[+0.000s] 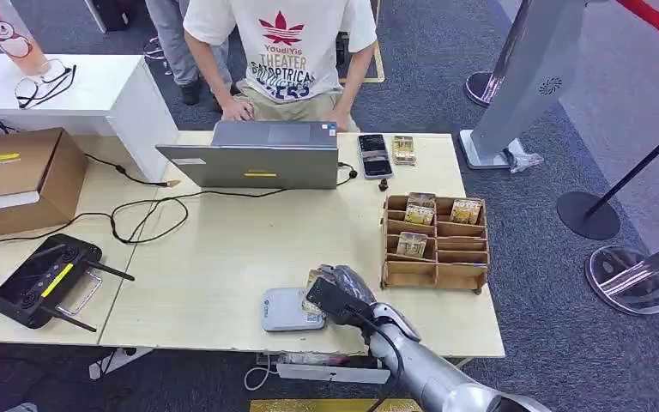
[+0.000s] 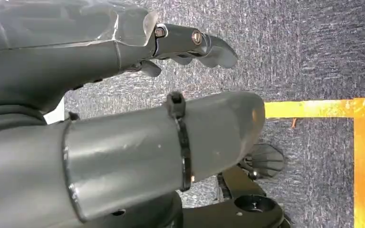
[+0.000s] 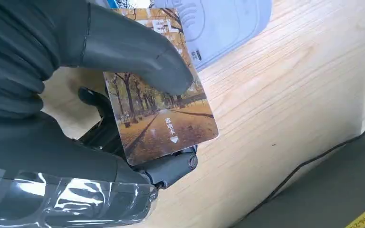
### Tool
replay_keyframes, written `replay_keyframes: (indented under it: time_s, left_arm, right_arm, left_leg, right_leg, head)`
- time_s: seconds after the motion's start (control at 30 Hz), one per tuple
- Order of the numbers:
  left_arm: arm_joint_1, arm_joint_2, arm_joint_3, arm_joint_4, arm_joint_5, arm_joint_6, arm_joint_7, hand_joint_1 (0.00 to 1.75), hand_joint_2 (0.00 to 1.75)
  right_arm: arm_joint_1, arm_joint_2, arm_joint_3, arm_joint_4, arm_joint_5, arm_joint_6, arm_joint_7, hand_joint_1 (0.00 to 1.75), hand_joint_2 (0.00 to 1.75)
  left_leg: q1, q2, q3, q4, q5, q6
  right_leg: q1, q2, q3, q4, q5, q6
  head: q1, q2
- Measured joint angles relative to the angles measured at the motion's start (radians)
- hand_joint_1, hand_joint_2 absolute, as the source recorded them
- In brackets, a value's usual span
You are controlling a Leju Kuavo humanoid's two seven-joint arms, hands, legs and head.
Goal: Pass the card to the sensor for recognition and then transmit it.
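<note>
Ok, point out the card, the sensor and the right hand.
card [image 3: 164, 121], right wrist view, middle of its printed face
sensor [image 1: 281, 309], head view, its bare left part
right hand [image 1: 336, 294], head view, back of the hand

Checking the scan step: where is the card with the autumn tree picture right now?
The autumn-tree card is pinched in the right hand, at the right edge of the pale blue-grey sensor pad, near the light wooden table's front edge.

Right robot hand pinched; left robot hand hanging.

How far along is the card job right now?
Done: the right hand grips the card. In hand: the card hovers at the edge of the sensor, seemingly mid-scan. Left: handing it on; the person sits behind the laptop.
</note>
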Motion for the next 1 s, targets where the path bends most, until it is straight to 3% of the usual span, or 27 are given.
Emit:
replay_keyframes:
  time_s: [1.0]
  left_arm:
    - [-0.001,-0.001,0.0,0.0,-0.002,-0.002,0.001,0.0,0.0]
  right_arm:
    - [0.013,0.0,0.0,0.004,0.005,-0.083,-0.018,1.75,1.75]
  left_leg:
    - [0.0,0.0,0.0,0.0,0.0,0.0]
  right_leg:
    - [0.0,0.0,0.0,0.0,0.0,0.0]
  head:
    - [0.0,0.0]
